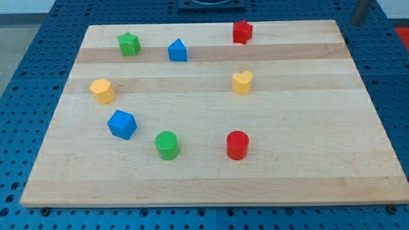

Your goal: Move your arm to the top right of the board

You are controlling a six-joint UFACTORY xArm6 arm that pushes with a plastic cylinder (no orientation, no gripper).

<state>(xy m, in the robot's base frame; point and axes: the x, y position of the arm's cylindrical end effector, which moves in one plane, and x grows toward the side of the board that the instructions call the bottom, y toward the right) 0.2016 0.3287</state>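
My tip (354,23) shows at the view's top right, just past the top right corner of the wooden board (307,185), over the blue perforated table. It touches no block. The nearest block is the red star (242,31), well to the tip's left near the board's top edge. Below the star sits a yellow heart (241,82). A blue triangular block (177,50) and a green star (128,43) lie at the top left.
A yellow hexagon (102,91) lies at the left edge. A blue cube (122,124), a green cylinder (167,145) and a red cylinder (237,145) stand in the lower middle. The blue perforated table (390,70) surrounds the board.
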